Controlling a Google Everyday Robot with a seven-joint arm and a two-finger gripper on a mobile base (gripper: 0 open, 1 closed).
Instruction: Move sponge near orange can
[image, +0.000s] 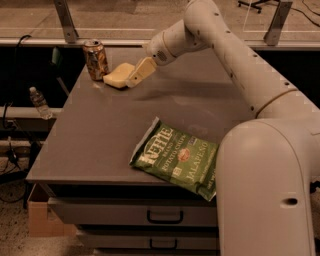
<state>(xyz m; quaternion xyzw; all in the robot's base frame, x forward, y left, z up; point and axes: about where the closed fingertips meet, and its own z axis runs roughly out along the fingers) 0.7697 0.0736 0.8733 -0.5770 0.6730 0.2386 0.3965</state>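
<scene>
Cream-white robot arm (260, 90) rises at the near right and stretches over the grey table (100, 130) toward its far left corner. A green chip bag (176, 157) lies by the front edge. Farther back, the gripper (140, 73) sits low against the pale yellow sponge (118, 76); whether it grips cannot be told. The sponge lies just beside the upright orange-patterned drink can (95, 60).

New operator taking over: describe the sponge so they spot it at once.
Look at the far left corner of the grey table, where the orange can stands. Just right of it lies the sponge, the claw at its right edge. It is the only pale yellow soft block; the can is upright metal.
</scene>
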